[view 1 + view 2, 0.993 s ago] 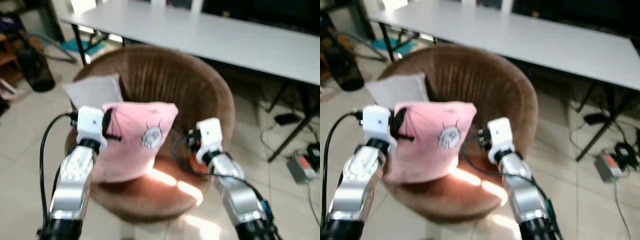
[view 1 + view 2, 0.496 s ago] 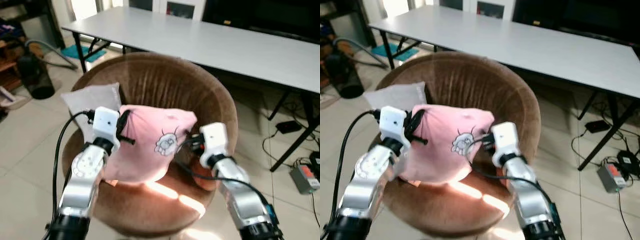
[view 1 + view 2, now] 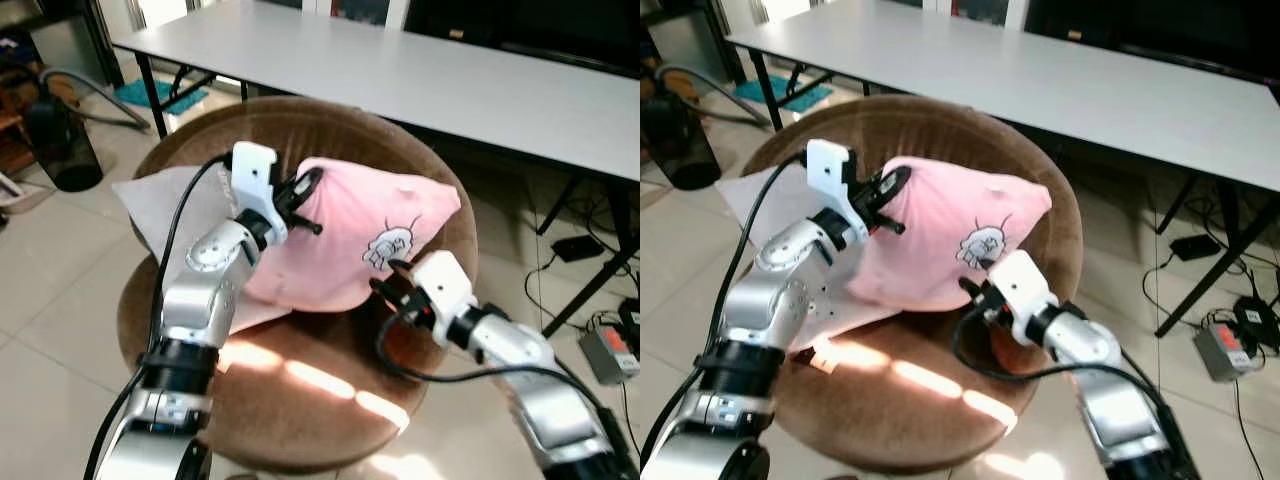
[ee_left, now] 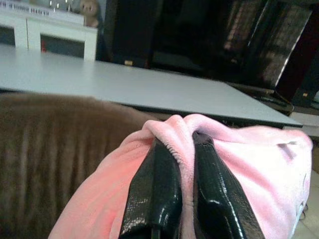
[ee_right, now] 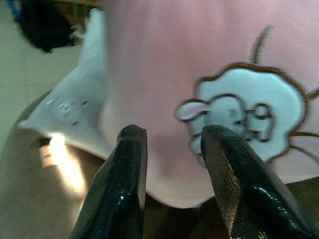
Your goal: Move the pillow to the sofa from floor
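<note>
Looking at this, I'd say the job is mostly done: the pink pillow [image 3: 350,245] is off the floor and lying over the seat of the round brown sofa [image 3: 330,150], leaning toward its back edge, with its lower part on a grey-white pillow [image 3: 165,200] that sits at the sofa's left edge. It isn't let go yet, though. The left gripper [image 4: 174,164] has its fingers pinched on a bunched fold at the pillow's upper left corner, clear as day in the left wrist view. The right gripper [image 5: 169,149] is down at the pillow's lower edge near the bunny print, fingers spread a bit, and I can't tell if they're touching fabric. What's left, I reckon: release the fold, back both arms off, and check it doesn't slump toward the sofa's front edge.
</note>
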Robot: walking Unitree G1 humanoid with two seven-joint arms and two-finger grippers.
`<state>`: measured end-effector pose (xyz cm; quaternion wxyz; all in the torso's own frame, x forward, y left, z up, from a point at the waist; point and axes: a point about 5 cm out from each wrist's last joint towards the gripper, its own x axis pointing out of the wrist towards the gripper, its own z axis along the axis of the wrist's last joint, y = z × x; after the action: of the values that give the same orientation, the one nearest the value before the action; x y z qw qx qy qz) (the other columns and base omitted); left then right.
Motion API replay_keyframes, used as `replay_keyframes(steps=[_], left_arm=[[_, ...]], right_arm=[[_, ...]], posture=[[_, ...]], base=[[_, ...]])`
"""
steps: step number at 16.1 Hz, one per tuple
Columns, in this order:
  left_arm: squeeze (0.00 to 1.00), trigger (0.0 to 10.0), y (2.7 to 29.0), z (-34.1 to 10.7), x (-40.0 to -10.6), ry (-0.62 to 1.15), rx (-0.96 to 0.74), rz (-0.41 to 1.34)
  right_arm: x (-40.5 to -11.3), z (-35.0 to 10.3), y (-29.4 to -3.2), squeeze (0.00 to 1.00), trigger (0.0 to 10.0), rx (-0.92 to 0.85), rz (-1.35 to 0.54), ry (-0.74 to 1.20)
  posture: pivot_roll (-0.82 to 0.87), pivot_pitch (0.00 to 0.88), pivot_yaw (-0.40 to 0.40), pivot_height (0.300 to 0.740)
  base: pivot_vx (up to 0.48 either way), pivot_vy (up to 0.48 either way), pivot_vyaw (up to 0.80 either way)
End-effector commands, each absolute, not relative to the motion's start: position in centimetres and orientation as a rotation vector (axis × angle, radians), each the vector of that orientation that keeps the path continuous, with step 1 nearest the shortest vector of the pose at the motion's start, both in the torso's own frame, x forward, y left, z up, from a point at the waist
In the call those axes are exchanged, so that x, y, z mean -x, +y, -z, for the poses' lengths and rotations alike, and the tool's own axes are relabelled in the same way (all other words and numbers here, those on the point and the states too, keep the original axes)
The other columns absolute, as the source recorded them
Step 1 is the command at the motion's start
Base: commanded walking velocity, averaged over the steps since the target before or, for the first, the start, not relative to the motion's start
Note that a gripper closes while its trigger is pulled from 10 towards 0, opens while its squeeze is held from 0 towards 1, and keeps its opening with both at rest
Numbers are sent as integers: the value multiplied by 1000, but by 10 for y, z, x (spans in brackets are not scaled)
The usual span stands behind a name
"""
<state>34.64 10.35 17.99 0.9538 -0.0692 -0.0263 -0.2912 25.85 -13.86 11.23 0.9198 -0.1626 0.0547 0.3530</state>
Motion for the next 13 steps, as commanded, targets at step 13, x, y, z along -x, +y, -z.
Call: replay_keyframes(steps=[13], left_arm=[[0,10000,210,-151,-393,231,-64,-72]], right_arm=[[-247,-110,-107,0,10000,293,-811,145]], posture=[[27,68,-30,740]], base=[[0,0,0]])
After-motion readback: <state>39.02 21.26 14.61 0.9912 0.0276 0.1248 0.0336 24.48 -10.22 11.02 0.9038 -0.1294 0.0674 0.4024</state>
